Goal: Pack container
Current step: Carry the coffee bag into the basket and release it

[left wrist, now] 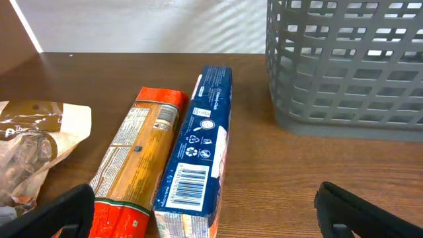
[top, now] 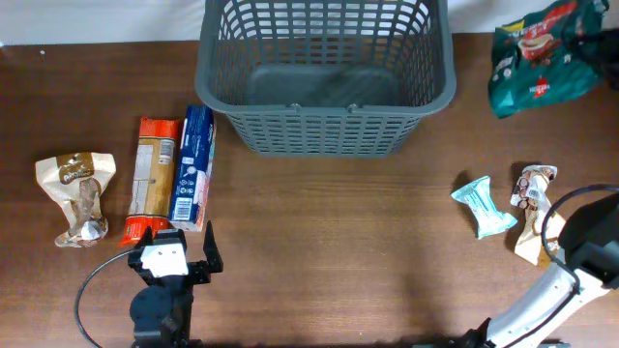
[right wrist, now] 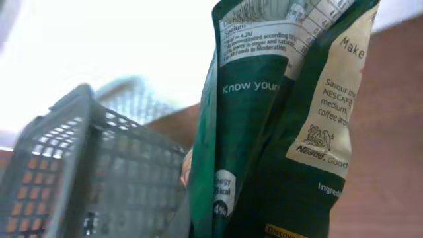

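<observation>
— Fingers of left gripper?
— Spread apart at the lower corners, near long blue cardboard box.
— Right gripper?
— Cannot tell; glossy green pouch crowds its view. Overhead shows dark grey slotted plastic basket, top centre.

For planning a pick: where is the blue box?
In the overhead view, the blue box lies left of the grey basket, beside the orange pasta packet, ahead of the left gripper.

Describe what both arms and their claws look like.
Left arm: black, with a white block behind its black claw and a thin black cable looping alongside. Right arm: white link, black joint, black cable loop; its claw is not clearly visible.
</observation>
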`<state>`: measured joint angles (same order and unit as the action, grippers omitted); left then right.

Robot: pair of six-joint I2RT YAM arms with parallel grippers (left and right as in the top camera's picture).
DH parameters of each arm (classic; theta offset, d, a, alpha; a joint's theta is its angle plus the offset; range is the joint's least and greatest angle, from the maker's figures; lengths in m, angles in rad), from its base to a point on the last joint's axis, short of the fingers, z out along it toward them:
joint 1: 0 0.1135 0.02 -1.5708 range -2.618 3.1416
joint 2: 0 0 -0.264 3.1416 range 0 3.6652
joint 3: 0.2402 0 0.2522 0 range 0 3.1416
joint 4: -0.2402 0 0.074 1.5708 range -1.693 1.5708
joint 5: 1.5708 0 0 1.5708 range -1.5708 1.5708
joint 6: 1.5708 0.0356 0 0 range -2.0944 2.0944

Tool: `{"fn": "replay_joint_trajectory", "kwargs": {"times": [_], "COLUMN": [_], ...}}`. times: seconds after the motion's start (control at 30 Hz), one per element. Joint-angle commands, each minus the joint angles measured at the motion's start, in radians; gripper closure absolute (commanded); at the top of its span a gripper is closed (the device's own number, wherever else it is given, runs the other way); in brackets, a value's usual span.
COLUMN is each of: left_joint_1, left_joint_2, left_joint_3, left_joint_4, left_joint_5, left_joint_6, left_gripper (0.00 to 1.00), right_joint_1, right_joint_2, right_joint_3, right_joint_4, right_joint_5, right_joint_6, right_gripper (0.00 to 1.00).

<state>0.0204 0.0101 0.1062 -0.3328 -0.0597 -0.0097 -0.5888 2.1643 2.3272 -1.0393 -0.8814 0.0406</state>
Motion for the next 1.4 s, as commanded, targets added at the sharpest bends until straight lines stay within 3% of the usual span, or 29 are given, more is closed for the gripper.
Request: {"fn": "replay_joint_trajectory", "kwargs": {"times": [0.0, 0.3, 0.53, 0.83, 0.97, 1.37], "left_joint_1": [0.004, 0.004, 0.004, 0.004, 0.004, 0.004], "left_joint_2": [-0.005, -0.005, -0.005, -0.005, -0.005, -0.005], "left_joint_3": [-0.003, -0.003, -0.003, -0.003, -0.003, -0.003], "left_joint_4": [0.000, -0.001, 0.000, 0.000, -0.001, -0.001], "left_joint_5": [-0.007, -0.007, -0.007, -0.007, -0.007, -0.007], "left_joint_6": [-0.009, -0.009, -0.009, -0.009, -0.009, -0.009], "left_gripper": [0.01, 0.01, 0.01, 0.01, 0.01, 0.01], "right_joint_1": [0.015, 0.147, 0.327, 0.702, 0.753, 0.752], "right_joint_2": [-0.152, -0.357, -0.402, -0.327, -0.255, -0.066], "right_joint_3": [0.037, 0.037, 0.037, 0.031, 0.031, 0.031], "right_joint_4": [0.062, 0.263, 0.296, 0.195, 0.167, 0.107], "right_joint_5": [-0.159, -0.166, -0.141, 0.356, 0.451, 0.494], "right_joint_6": [0.029, 0.153, 0.153, 0.152, 0.152, 0.148], "right_gripper": [0.96, 0.96, 0.96, 0.96, 0.96, 0.96]}}
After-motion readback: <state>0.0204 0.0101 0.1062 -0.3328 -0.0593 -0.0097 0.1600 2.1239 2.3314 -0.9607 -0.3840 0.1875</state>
